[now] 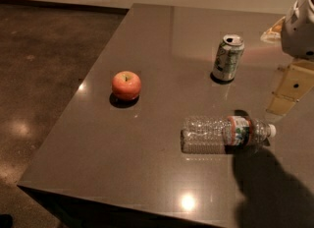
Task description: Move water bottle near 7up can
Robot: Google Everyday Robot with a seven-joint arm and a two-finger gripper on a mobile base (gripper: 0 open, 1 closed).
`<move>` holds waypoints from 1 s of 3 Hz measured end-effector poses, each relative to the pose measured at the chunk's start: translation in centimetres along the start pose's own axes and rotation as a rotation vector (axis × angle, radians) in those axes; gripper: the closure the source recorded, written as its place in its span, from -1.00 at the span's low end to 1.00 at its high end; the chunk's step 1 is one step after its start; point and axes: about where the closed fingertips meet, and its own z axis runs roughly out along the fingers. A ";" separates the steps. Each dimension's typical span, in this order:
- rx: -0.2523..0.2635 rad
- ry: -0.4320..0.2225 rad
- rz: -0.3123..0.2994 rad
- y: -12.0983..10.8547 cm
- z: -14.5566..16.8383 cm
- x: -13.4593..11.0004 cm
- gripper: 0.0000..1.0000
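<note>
Tool (287, 94), grip unclear, hangs near the cap end of the water bottle (223, 133).

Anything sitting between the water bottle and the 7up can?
No. The camera view shows only bare table between the water bottle and the 7up can. The gripper hangs off to the picture's right.

A water bottle (225, 133) lies sideways on a table (122, 168); a 7up can (228, 58) stands beyond it. The gripper (288, 93) hovers at the right edge.
</note>
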 end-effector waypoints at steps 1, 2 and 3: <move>0.001 0.000 0.000 0.0 0.0 0.0 -1.00; 0.013 0.004 -0.024 0.3 0.7 -0.1 -1.00; 0.009 0.017 -0.050 0.7 2.2 0.2 -1.00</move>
